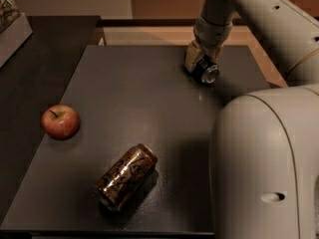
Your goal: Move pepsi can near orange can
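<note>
The pepsi can (pixel 208 72) is a small dark can lying on its side at the far right of the dark table (pixel 139 93), its shiny silver end facing me. My gripper (pixel 199 63) comes down from above and sits over and around this can, its pale fingers (pixel 191 58) against the can's left side. The orange can (pixel 124 176) is a larger coppery brown can with dark script, lying on its side near the table's front edge, far from the gripper.
A red apple (pixel 60 121) sits at the table's left side. My large pale arm body (pixel 269 163) fills the lower right and hides the table's right front part. A darker surface (pixel 35 83) adjoins on the left, with a box (pixel 10 24) at the top left corner.
</note>
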`<move>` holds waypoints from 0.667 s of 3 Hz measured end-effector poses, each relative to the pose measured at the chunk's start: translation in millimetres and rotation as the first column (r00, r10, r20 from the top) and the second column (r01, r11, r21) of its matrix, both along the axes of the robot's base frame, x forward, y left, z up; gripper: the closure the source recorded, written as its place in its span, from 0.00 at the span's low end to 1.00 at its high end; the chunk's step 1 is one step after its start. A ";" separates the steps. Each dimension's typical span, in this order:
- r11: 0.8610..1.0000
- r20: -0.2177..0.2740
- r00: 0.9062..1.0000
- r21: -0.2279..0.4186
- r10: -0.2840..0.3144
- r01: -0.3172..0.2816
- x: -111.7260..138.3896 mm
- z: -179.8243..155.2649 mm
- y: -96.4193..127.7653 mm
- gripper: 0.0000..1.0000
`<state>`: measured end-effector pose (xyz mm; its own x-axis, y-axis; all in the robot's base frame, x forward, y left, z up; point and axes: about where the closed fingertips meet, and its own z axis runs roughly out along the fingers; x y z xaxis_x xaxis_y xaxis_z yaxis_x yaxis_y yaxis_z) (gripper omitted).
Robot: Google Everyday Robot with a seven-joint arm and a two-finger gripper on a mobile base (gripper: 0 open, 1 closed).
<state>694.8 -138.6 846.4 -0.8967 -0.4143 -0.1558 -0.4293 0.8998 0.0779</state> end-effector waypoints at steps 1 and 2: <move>1.000 0.034 0.999 0.016 0.019 -0.020 -4.2 15.7 -0.2 0.85; 0.998 0.088 0.995 0.027 0.050 -0.052 -9.1 37.2 3.5 1.00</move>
<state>685.7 -135.1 883.6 -0.8570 -0.4535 -0.2449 -0.4810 0.8744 0.0638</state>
